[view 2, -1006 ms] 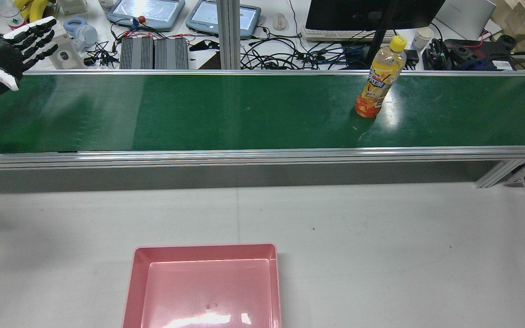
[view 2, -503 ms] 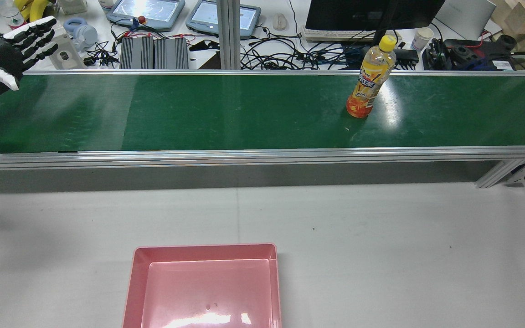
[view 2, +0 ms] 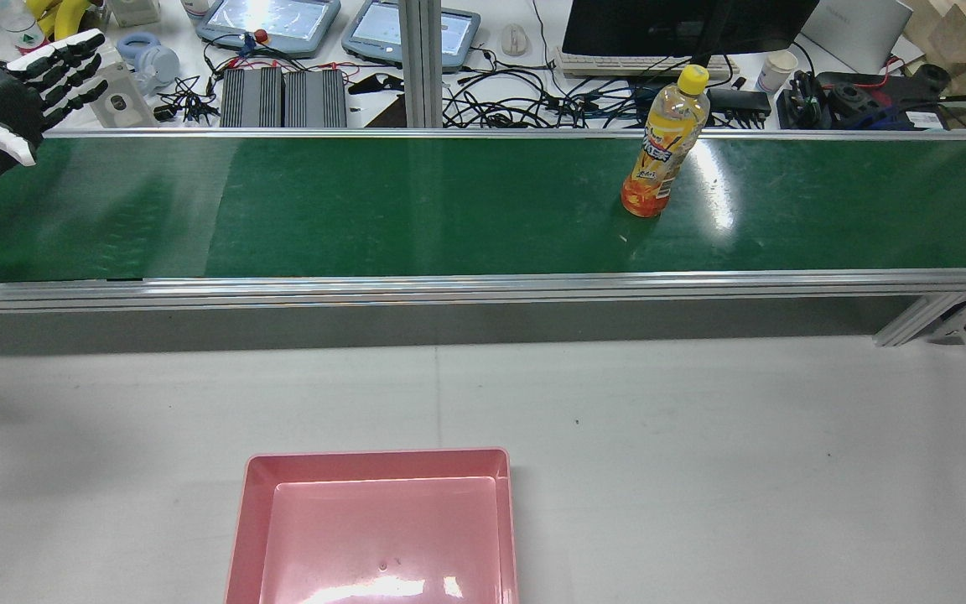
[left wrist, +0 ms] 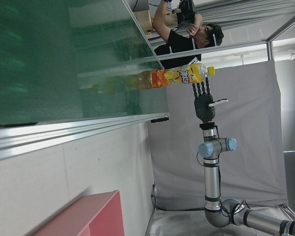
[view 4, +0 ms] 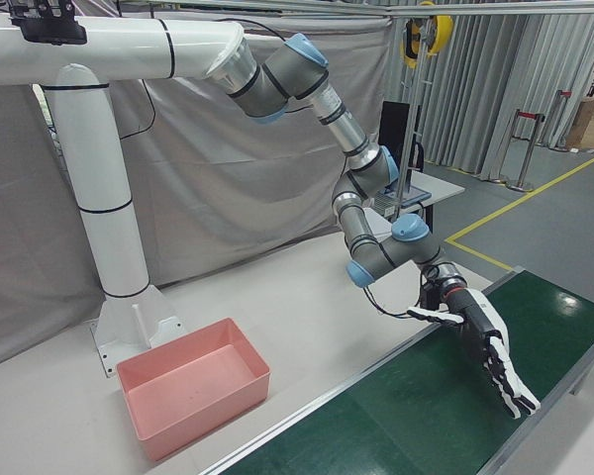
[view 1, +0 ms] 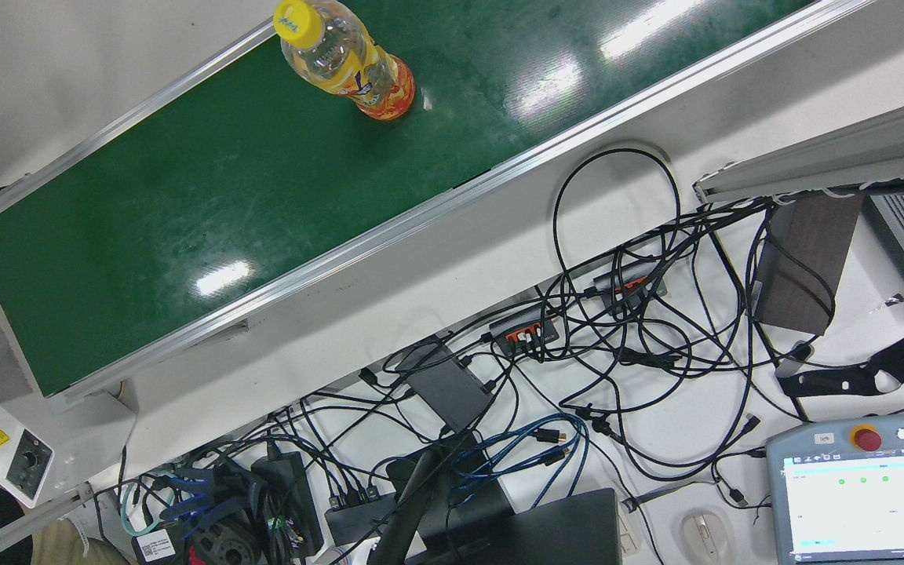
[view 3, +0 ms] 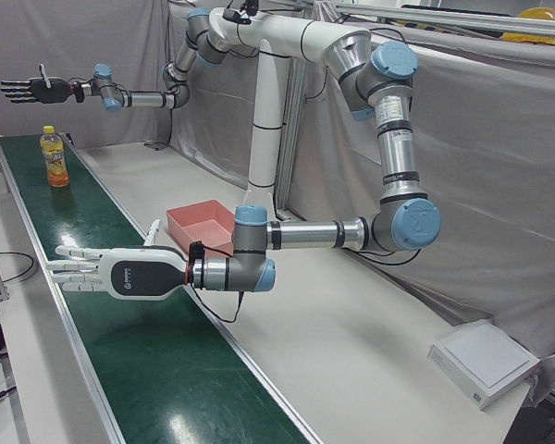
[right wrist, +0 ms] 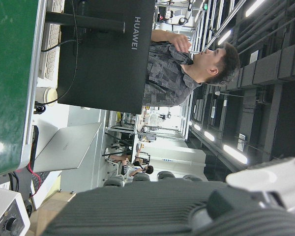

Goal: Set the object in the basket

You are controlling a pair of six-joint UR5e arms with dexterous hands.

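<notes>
Looking from behind the arms, the closest thing is the pink basket [view 2: 376, 457], sitting on the white table [view 2: 701, 470] with nothing in it that I can see. Past that comes the long green belt [view 2: 416, 210] with its shiny metal rails, running right across the shot. The bottle [view 2: 663, 147] is standing upright on the belt, over in the right half and closer to the far rail than the near one. It's an orange drink with a yellow cap and a bright label, and it's nowhere near the basket. The left hand [view 2: 1, 96] hangs at the far left end of the belt, well apart from the bottle, fingers stretched out flat and spread, thumb sticking off to the side, holding nothing at all. From the corner camera you can see it hovering just above the green surface, not touching it. The right hand [view 3: 37, 90] doesn't show from behind, but the corner camera catches it way down at the other end, up higher than the bottle's cap and a bit beyond it, fingers also straight and apart, empty too. Behind the belt it's just desk mess: a tangle of cables [view 2: 525, 105] and a dark monitor [view 2: 684, 25].
</notes>
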